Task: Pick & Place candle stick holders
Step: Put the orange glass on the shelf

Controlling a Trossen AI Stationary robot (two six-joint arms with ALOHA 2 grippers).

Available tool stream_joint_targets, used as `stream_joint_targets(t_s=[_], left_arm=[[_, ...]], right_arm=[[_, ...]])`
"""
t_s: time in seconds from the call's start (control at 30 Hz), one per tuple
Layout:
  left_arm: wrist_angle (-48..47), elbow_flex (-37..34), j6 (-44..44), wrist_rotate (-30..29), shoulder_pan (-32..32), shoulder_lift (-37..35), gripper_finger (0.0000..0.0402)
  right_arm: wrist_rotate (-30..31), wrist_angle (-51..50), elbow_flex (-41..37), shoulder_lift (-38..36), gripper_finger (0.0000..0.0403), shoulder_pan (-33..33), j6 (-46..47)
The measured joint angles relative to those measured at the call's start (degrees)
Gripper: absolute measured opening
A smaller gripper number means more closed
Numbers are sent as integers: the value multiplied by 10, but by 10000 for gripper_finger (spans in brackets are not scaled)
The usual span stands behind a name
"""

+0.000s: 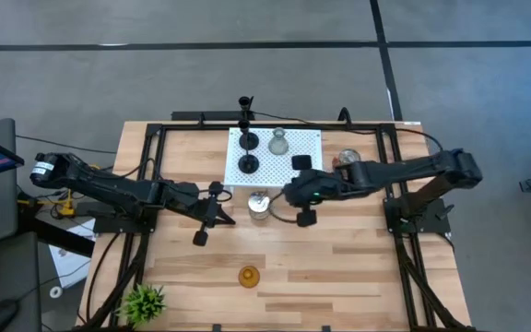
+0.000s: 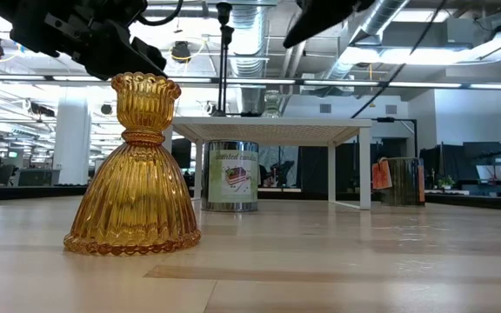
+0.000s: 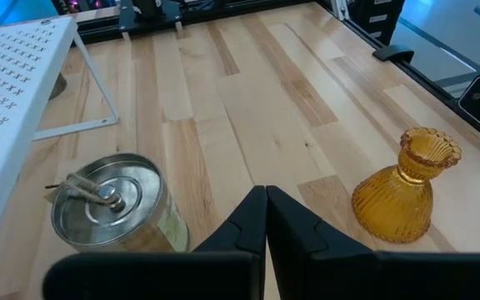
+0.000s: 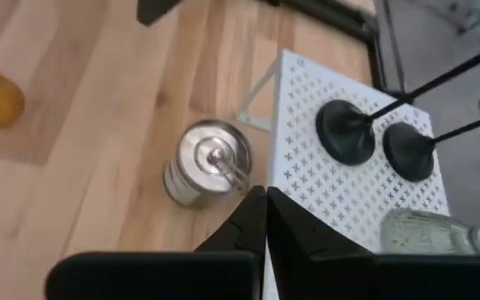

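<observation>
The butcher-block table fills the centre of the high view. At its upper middle stands a white perforated shelf carrying two black candle stick holders and the pale-green glass holder. Just below the shelf sits a lidded tin candle; its label is too blurred to read. The amber glass holder stands alone at lower centre. The left gripper and right gripper flank the tin, both with fingers pressed together, holding nothing.
</observation>
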Motion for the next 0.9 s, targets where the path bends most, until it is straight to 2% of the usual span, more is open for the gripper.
stream_joint_targets(t_s=[0.17,0.3,0.47,0.57,0.73,0.9], left_arm=[[1,0,-18,48,-7,7,10],[2,0,-59,64,-47,46,4],[27,0,-118,65,-100,145,4],[90,0,-141,78,-116,210,4],[254,0,-173,163,-131,305,6],[385,1,-203,166,-131,372,4]], right_arm=[[-42,139,-130,-69,2,8,25],[-35,158,-187,-108,1,15,59],[-33,181,-220,-143,1,17,69],[-31,185,-221,-157,1,16,68],[0,185,-221,-166,1,15,55],[11,175,-222,-164,0,14,53]])
